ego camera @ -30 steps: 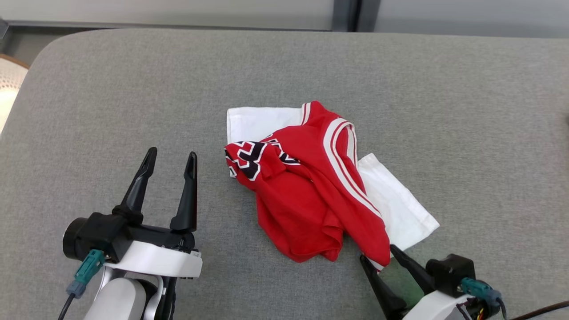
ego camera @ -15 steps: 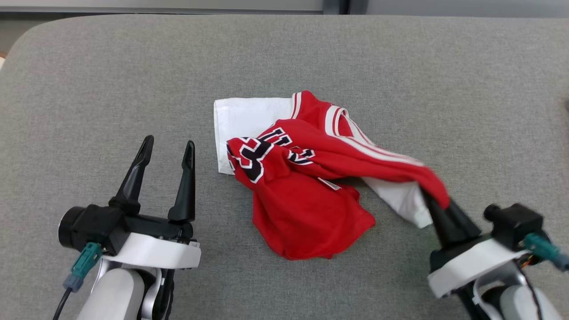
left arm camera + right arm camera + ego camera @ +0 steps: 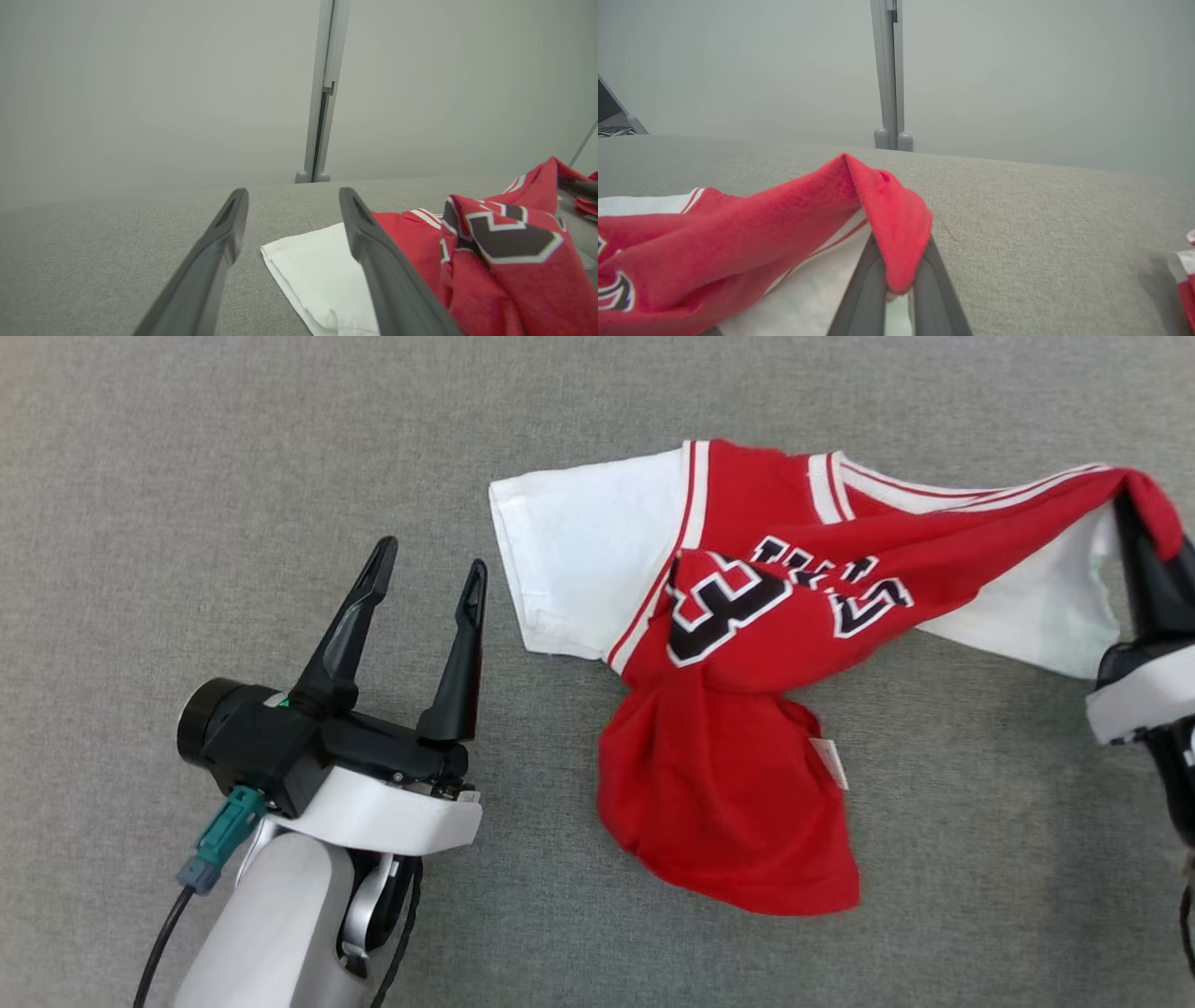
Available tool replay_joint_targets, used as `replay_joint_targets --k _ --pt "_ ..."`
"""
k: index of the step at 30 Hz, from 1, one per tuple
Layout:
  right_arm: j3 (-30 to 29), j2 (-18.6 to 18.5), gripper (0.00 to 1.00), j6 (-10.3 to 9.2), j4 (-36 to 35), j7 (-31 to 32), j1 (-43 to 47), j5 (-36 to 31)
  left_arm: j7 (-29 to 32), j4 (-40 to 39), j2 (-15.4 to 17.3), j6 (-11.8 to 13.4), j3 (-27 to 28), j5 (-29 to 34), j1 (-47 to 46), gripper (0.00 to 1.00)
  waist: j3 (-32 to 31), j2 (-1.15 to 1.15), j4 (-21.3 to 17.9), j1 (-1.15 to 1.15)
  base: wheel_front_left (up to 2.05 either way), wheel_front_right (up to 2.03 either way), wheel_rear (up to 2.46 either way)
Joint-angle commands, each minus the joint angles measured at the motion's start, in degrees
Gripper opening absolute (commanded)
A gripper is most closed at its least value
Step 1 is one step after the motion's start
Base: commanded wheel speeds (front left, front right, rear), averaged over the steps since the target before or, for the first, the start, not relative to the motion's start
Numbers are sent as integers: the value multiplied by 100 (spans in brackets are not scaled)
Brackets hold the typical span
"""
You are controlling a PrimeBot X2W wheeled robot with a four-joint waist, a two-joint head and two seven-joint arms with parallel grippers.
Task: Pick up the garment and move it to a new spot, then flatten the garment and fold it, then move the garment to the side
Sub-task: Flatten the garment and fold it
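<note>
Here, crumpled red-and-white garment (image 3: 738,775) on nubby grey cloth (image 3: 187,448), corner tight in right end effector (image 3: 1139,537); left end effector (image 3: 431,558) agape.

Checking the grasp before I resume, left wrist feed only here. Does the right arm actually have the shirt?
Observer: Yes. The right gripper is shut on a red edge of the shirt; the cloth drapes over its jaws.
Operator: Whole shirt lifted?
Observer: No. The head view shows it stretched toward that gripper, with the red lower part bunched on the grey cushion.
Operator: Left jaws touching the sleeve?
Observer: No. The left gripper is open beside the white sleeve, with a gap between them.
</note>
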Motion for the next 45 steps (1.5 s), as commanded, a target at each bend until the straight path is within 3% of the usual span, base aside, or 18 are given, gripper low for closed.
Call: replay_joint_targets --k 1,4,5,6,13,19,33,45 --pt "-37 -108 0 -3 172 -55 -230 37 -23 13 -3 -50 18 49 -144 100 254 0 171 0 0 0 0" --pt "-16 -283 0 -4 627 -229 -673 160 -23 67 -92 -155 17 118 -280 100 404 0 247 0 0 0 0" --pt "34 -358 47 -4 769 -331 -790 153 -23 90 -110 -183 26 139 -318 100 432 0 257 0 0 0 0" --pt "70 -376 100 -4 899 -452 -909 205 -23 112 -117 -210 41 157 -342 100 451 0 258 0 0 0 0" --pt "130 -393 100 -4 1460 -1332 -1133 143 -24 234 -185 -317 237 275 -310 100 387 0 108 0 0 0 0" --pt "-18 -148 100 -4 871 -1810 -344 -143 -24 308 -172 -309 526 331 -28 100 8 0 -202 0 0 0 0" --pt "-381 673 100 -4 -770 -1206 1642 -487 -17 425 -126 -260 761 380 699 100 -835 0 -649 0 0 0 0" --pt "-477 925 100 -3 -1280 -881 2083 -548 -17 434 -121 -204 763 329 997 100 -1025 0 -683 0 0 0 0"
